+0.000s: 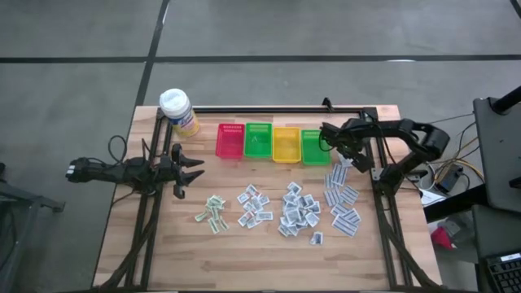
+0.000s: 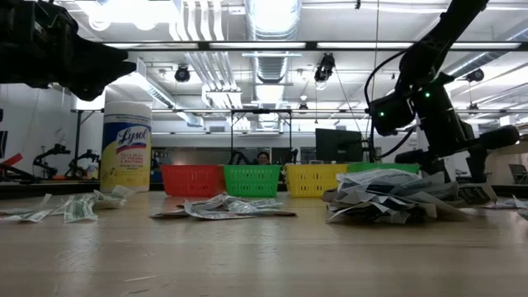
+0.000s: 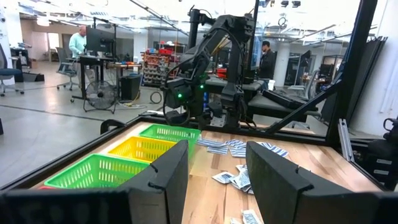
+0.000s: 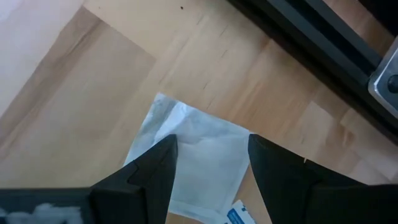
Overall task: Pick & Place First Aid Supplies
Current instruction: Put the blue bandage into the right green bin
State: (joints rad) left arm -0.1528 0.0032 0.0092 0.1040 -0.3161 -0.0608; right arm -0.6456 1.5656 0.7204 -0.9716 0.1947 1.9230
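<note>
Packets [image 1: 303, 210] lie scattered across the wooden surface [image 1: 244, 252] in front of the baskets [image 1: 273, 143], and one white packet [image 4: 196, 158] sits directly under the right claw [image 4: 211, 155], open and empty, far nearer than the open, empty left claw [image 1: 189, 169].

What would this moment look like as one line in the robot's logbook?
right gripper: open, above white packet near green basket | left gripper: open, waiting at table's left | nothing held
</note>
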